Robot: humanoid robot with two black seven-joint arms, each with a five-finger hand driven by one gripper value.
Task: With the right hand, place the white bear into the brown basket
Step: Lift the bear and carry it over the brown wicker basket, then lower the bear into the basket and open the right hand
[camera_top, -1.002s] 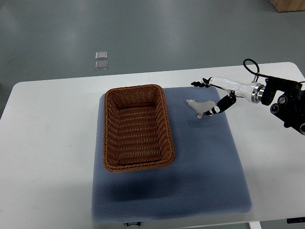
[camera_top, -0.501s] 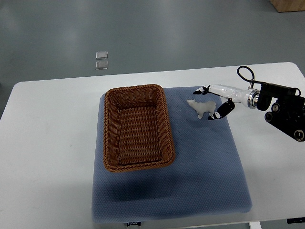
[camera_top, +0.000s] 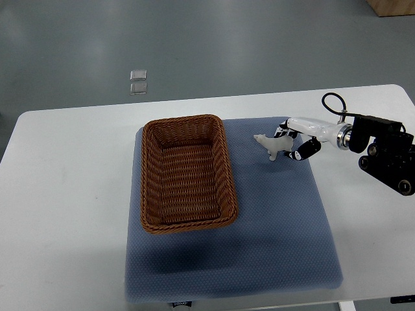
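- White bear (camera_top: 272,145) standing on the blue mat (camera_top: 272,227), just right of the brown basket (camera_top: 186,173) and apart from its rim; same spot as a second ago, not lifted.
- Right hand (camera_top: 290,138) now drawn in around the bear's rear; a second ago spread wider, with the upper fingers well above the toy, half a second ago closer, now curled to either side of it.
- Fingers partly closed, seemingly touching or just beside the bear's back end; firm hold not confirmed, too small to tell.
- Judged as the closing stage of the grasp: lift and carry leftward over the basket rim not yet begun.
- Basket empty, only woven floor showing; upright on the mat's left half, long side running away from the robot.
- No other container in view; two small clear squares (camera_top: 137,82) on the floor beyond the white table (camera_top: 65,194), unrelated.
- Left arm nowhere visible.
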